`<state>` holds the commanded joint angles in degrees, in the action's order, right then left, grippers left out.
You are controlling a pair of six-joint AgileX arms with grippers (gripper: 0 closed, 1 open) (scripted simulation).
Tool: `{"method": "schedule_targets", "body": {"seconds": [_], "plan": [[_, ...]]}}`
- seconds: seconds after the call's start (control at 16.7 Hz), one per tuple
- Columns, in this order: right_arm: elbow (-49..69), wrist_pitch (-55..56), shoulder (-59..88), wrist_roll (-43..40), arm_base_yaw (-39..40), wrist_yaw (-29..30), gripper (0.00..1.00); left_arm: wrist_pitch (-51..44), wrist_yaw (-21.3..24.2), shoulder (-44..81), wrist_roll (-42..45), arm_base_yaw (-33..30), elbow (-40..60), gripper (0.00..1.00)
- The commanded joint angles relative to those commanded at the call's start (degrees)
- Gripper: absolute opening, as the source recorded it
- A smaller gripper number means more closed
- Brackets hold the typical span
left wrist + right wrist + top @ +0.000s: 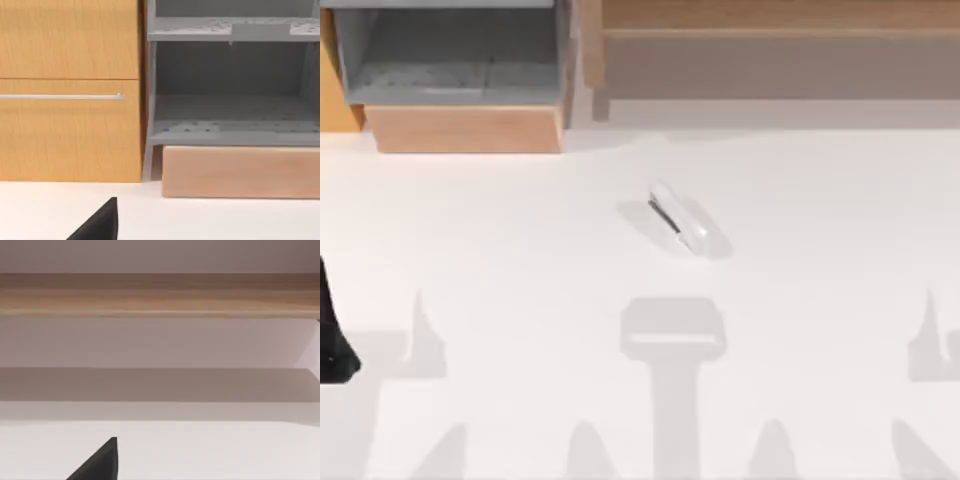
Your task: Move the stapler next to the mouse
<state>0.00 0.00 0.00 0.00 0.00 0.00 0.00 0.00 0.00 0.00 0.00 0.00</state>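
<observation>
Top view: stapler (pixel 678 219) lies mid-table (pixel 520 260), well apart from every edge.

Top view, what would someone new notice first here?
A lone white stapler lies angled near the middle of the white table. Behind it at the far left stands a grey open shelf unit on a wooden base, beside a wooden cabinet.

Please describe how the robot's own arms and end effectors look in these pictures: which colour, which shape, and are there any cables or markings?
Little of them is in view. The left arm is a plain black, rounded shape at the table's left edge. Each wrist view has one black, wedge-like finger with a straight edge, the left end effector and the right end effector. I can make out no cables or markings.
</observation>
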Motion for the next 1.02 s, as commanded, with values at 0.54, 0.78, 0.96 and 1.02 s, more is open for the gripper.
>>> {"method": "schedule_targets", "body": {"seconds": [0.54, 0.78, 0.96, 1.02], "plan": [[12.30, -10.78, 15.83, -0.32, 2.61, -0.80, 1.00, 0.00, 0.00, 0.00, 0.00, 0.00, 0.00, 1.00], [28.05, -22.94, 35.68, -0.70, 5.44, -1.00, 1.00, 0.00, 0.00, 0.00, 0.00, 0.00, 0.00, 1.00], [42.72, -33.27, 53.20, -1.06, 8.20, -1.04, 1.00, 0.00, 0.00, 0.00, 0.00, 0.00, 0.00, 1.00], [48.05, -36.81, 59.38, -1.19, 9.26, -1.05, 1.00, 0.00, 0.00, 0.00, 0.00, 0.00, 0.00, 1.00]]}}
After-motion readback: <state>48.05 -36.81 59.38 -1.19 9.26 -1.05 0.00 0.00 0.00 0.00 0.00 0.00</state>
